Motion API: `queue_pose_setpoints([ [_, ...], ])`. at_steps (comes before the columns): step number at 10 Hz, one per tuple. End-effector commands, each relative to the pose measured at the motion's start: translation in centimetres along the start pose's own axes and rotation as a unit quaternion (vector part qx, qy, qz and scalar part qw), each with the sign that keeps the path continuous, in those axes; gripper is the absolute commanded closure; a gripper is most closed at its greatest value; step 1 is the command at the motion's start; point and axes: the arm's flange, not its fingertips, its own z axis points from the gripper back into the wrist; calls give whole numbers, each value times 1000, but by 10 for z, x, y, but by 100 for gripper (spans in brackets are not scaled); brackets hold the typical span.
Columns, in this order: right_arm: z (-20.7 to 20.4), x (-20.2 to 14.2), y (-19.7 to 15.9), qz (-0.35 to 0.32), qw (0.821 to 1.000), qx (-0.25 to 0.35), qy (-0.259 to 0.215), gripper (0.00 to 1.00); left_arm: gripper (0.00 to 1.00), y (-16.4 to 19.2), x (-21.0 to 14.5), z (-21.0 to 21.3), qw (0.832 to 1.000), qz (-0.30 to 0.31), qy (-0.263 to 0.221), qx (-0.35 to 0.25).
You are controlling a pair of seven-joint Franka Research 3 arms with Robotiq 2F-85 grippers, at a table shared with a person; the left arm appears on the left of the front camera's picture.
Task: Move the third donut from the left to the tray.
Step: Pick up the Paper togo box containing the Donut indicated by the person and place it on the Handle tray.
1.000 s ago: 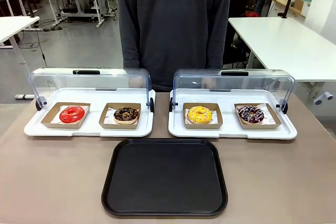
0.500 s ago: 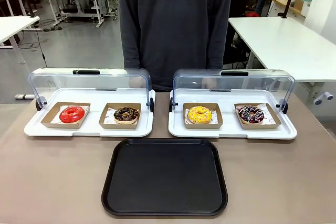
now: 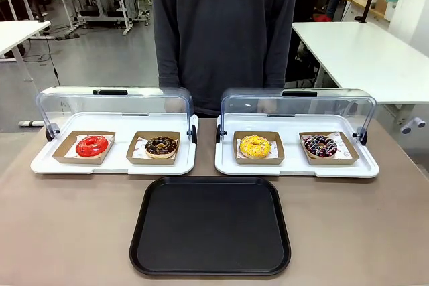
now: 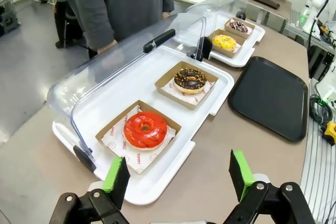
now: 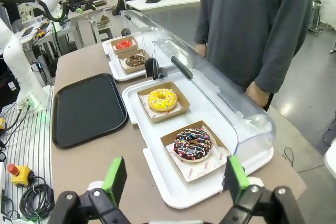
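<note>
The yellow-iced donut (image 3: pixel 255 146) with sprinkles sits in its brown cardboard holder on the right-hand white tray, third from the left; it also shows in the wrist views (image 5: pixel 162 99) (image 4: pixel 224 42). The black tray (image 3: pixel 211 226) lies bare on the table in front of both white trays (image 5: pixel 88 109) (image 4: pixel 271 97). My left gripper (image 4: pixel 179 177) is open above the table edge near the red donut. My right gripper (image 5: pixel 174 177) is open near the sprinkled chocolate donut.
Two white trays (image 3: pixel 114 163) (image 3: pixel 295 167) stand side by side with clear lids raised. They hold a red donut (image 3: pixel 92 146), a chocolate donut (image 3: pixel 161 145) and a chocolate donut with sprinkles (image 3: pixel 320 145). A person (image 3: pixel 223 31) stands behind them.
</note>
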Motion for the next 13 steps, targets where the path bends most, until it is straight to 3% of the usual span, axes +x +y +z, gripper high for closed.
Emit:
queue_pose_setpoints([
  [1, 1, 0, 1, 5, 1000, 3, -3, 0, 0, 1, 2, 1, 1000, -4, -3, -5],
  [13, 1, 0, 1, 5, 1000, 3, -3, 0, 0, 1, 2, 1, 1000, -4, -3, -5],
])
